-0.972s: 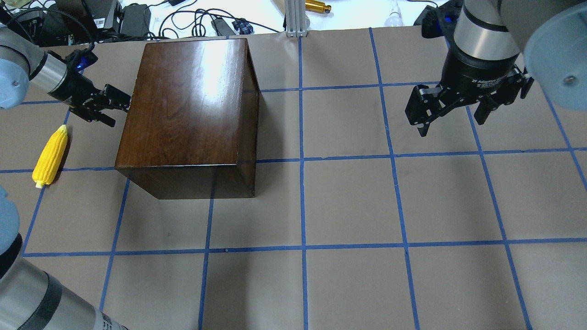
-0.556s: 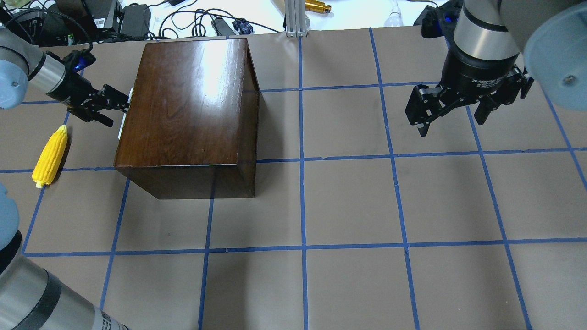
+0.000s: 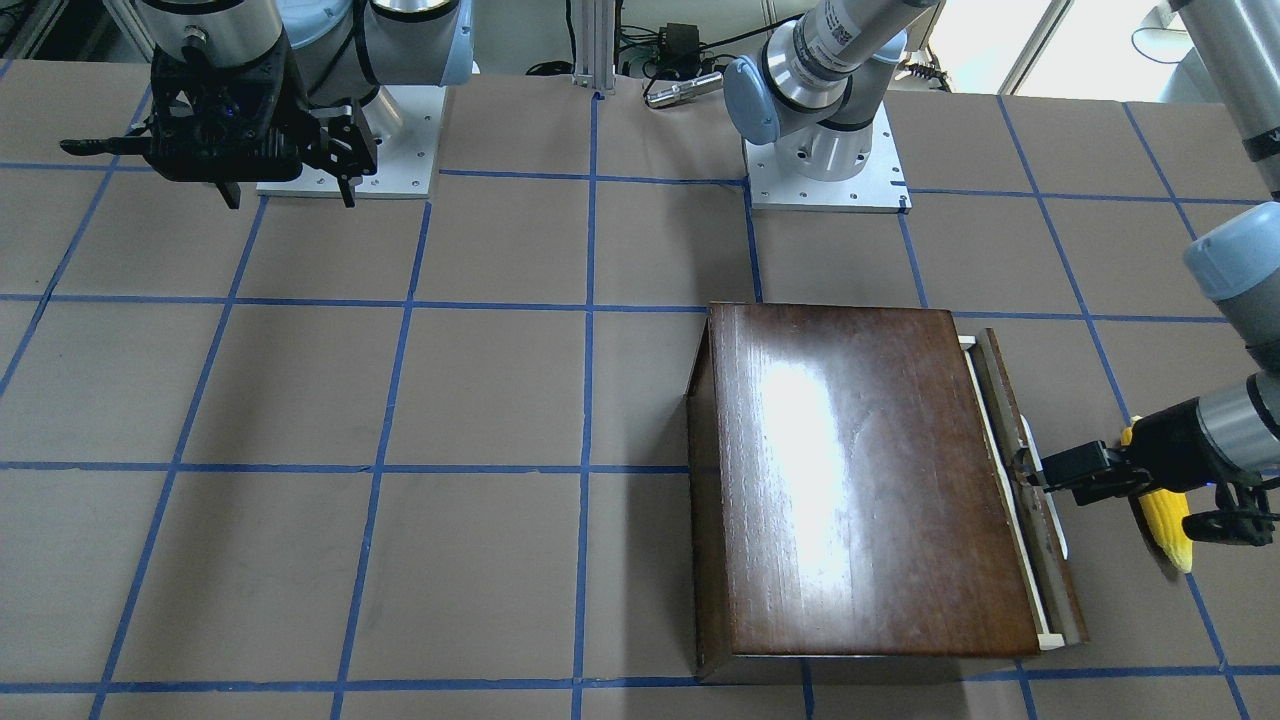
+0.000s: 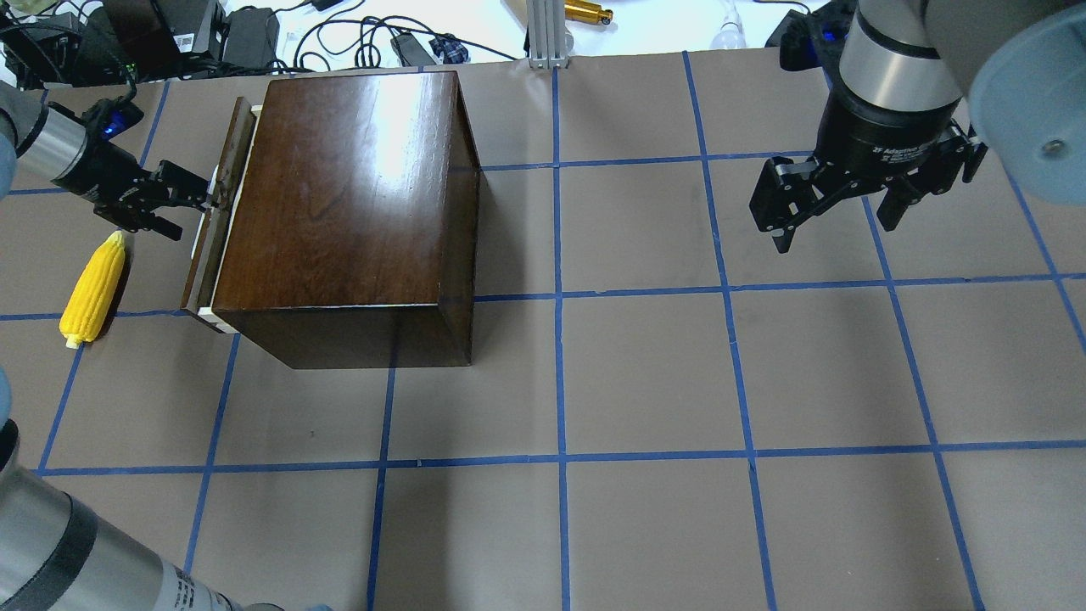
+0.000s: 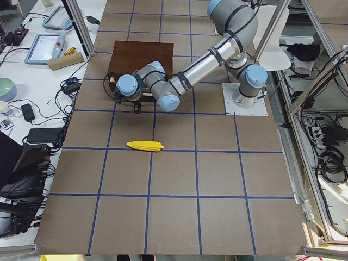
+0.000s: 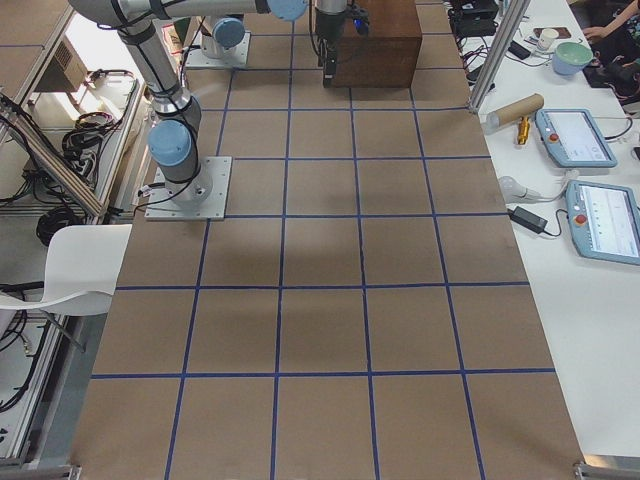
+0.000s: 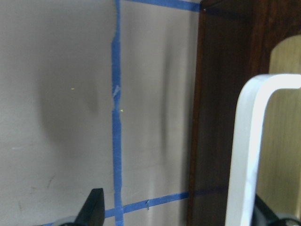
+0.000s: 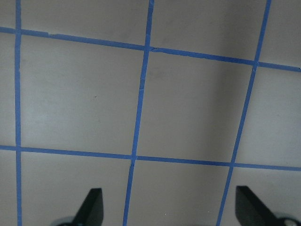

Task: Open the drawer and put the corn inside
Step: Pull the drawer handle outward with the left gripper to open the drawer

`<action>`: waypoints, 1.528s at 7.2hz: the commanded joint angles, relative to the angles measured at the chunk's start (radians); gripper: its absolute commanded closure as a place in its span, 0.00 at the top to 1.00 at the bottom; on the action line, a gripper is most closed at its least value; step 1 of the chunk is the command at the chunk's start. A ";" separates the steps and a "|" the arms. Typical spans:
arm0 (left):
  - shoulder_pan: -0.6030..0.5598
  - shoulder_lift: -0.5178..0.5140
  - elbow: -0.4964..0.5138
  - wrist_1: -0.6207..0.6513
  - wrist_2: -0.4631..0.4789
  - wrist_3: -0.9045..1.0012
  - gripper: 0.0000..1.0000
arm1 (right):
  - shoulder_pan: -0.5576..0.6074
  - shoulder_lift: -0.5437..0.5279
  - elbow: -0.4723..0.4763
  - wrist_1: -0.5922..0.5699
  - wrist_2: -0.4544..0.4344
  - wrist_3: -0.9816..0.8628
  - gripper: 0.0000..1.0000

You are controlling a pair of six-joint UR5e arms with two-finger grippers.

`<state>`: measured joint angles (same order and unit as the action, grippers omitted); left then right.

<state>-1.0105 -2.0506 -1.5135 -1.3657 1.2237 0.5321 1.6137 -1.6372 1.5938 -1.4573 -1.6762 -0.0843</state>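
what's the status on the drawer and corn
Left gripper open at white handle of dark-fronted pale-wood drawer, slightly out of glossy brown box. Right gripper open, hovering apart. Yellow toy corn cob on table ahead of drawer front, maybe in its path.

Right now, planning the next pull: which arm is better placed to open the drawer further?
Left. The left gripper is at the drawer, near the corn; the right gripper hangs open far away.

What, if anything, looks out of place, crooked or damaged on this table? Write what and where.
Nothing stands out. The drawer juts slightly and about evenly from the box, with the left hand at its front. The corn lies whole on the table beside it. The right hand hangs open, apart.
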 commanded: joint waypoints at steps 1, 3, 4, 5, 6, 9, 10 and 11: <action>0.056 0.000 -0.001 0.000 0.000 0.003 1.00 | 0.000 0.000 0.000 0.000 0.000 0.000 1.00; 0.093 0.000 0.001 0.000 0.002 0.011 1.00 | 0.000 0.000 0.000 0.000 0.000 0.001 1.00; 0.107 0.000 0.001 0.000 0.002 0.012 1.00 | 0.000 -0.001 0.000 0.000 0.000 0.000 1.00; 0.108 0.000 0.003 0.002 0.002 0.012 1.00 | 0.000 0.000 0.000 0.000 0.000 0.000 1.00; 0.113 0.000 0.001 0.002 0.002 0.012 1.00 | 0.000 0.000 0.000 0.000 0.000 0.001 1.00; 0.127 0.004 0.003 0.002 0.000 0.025 1.00 | 0.000 -0.001 0.000 0.000 0.000 0.001 1.00; 0.124 0.015 0.004 0.000 0.002 0.022 1.00 | 0.000 -0.001 0.000 0.000 0.000 0.000 1.00; 0.122 0.026 0.010 -0.001 0.002 0.020 1.00 | 0.000 -0.001 0.000 0.000 0.000 0.000 1.00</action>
<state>-0.8860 -2.0369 -1.5084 -1.3651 1.2251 0.5543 1.6138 -1.6381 1.5938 -1.4573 -1.6767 -0.0839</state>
